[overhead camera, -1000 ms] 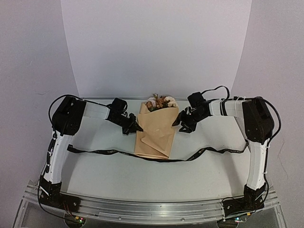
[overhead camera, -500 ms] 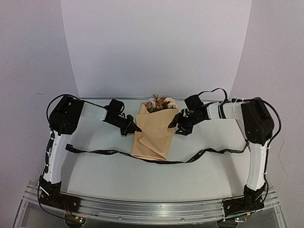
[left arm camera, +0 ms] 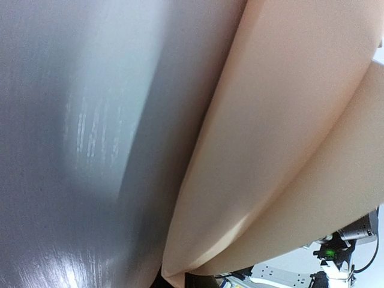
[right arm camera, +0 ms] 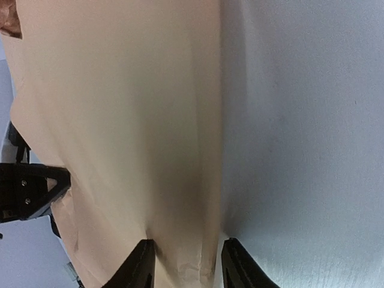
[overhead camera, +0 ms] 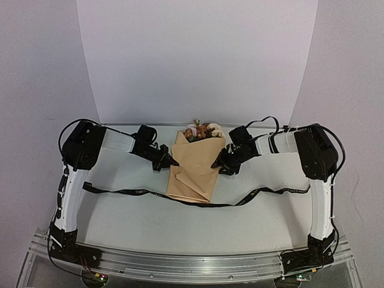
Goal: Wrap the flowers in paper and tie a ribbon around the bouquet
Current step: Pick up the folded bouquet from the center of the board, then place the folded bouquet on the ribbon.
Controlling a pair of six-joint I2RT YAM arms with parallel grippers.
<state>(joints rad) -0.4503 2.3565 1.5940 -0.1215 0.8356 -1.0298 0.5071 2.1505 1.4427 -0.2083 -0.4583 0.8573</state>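
1. Because my right fingers (overhead camera: 216,167) stand spread astride the right edge of the paper (right arm camera: 120,120), one over the sheet and one over bare tabletop (overhead camera: 132,219), closing here could go badly. They might pinch a hard crease into the wrap, or slip off the edge and catch nothing.
2. My left fingers (overhead camera: 170,162) are pressed together against the left edge of the bouquet (overhead camera: 195,171), centre-left in the overhead view. In my left wrist view the folds run right down to them, but I cannot tell whether a layer is nipped. If none is, I judge a tug from the right could let the wrap spring open. If one is, pulling from both sides could tear it.
3. The ribbon (overhead camera: 132,192) lies loose on the tabletop, running from lower left to lower right and passing under the narrow end of the bouquet, not yet tied. A sideways shove on the cone could slide it off the ribbon or drag the ribbon askew.
4. The only container is the paper cone itself, lying at the centre of the overhead frame. It holds the flowers (overhead camera: 203,129), whose blooms show at the wide end, upper centre, with the stems hidden inside. A squeeze too near that end would likely crush the blooms. Whether the narrow end is closed enough to keep the stems in, I cannot tell.
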